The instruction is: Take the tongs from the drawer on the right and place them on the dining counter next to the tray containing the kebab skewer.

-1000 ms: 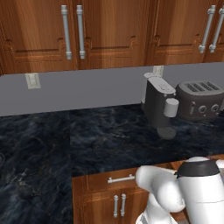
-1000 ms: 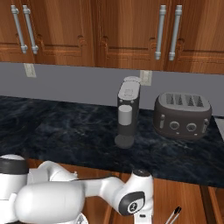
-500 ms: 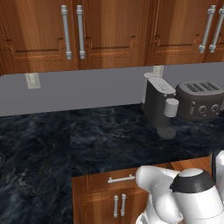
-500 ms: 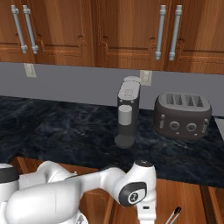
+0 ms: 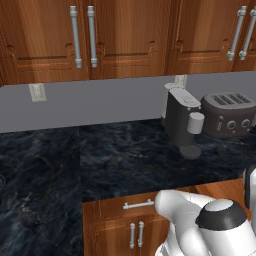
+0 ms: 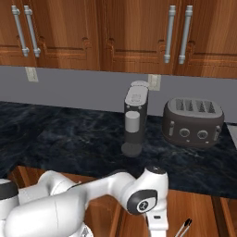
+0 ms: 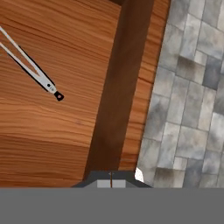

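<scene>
- Black veined stone makes up the counter (image 5: 115, 160) in the left base view, with a coffee machine (image 5: 182, 120) and a toaster (image 5: 230, 114) standing near each other at its back right, under wooden wall cabinets (image 5: 125, 35). Below the counter's front edge sits a closed drawer front with a short silver handle (image 5: 138, 204). The white arm has swung lower and slightly further left than a second ago, so its dark-capped joint now sits at the bottom right corner.
- Right base view: the same coffee machine (image 6: 135, 115) and toaster (image 6: 192, 121) appear from the other side. This view adds the open drawer (image 6: 199, 213) at the bottom right, and the dark tip of the tongs (image 6: 182, 228) lying in it, just beside the arm's last link. That link has shifted right since the earlier frame.
- Hand view: looking down into the drawer (image 7: 57, 109), its wooden floor carries the tongs (image 7: 33, 70) at upper left, their joined end pointing toward the middle. A dark drawer wall (image 7: 118, 87) runs beside grey floor tiles (image 7: 188, 87). The hand (image 7: 110, 183) is pressed fully together, holding nothing, well apart from the tongs.
</scene>
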You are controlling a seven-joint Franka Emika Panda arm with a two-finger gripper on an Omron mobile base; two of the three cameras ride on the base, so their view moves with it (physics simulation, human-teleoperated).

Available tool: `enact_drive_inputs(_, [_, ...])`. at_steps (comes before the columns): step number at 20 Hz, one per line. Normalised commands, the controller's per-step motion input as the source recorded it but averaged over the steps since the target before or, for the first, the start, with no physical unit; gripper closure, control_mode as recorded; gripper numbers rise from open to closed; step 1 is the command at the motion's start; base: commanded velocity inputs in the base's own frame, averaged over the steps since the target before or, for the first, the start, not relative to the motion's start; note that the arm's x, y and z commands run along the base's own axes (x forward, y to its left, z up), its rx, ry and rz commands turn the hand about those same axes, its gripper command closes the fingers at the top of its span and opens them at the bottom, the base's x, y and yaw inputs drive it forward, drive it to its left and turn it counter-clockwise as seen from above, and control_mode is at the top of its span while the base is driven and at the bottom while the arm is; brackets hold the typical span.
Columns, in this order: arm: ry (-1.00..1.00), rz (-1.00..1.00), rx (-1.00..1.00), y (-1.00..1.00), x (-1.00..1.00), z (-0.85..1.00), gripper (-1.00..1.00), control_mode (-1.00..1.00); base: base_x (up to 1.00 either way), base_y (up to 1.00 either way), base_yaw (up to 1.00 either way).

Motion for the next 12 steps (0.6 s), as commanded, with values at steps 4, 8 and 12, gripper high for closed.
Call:
enact_drive_inputs(4, [0.06, 0.00, 0.13, -0.03, 0.29, 0.33, 1.00, -1.00, 0.00, 0.00, 0.00])
enact_drive_inputs(8, [0.01, 0.00, 0.01, 0.00, 0.26, 0.07, 1.00, -1.00, 0.00, 0.00, 0.00])
enact_drive_inputs(12, [0.00, 0.00, 0.00, -0.01, 0.21, 0.00, 1.00, -1.00, 0.00, 0.00, 0.00])
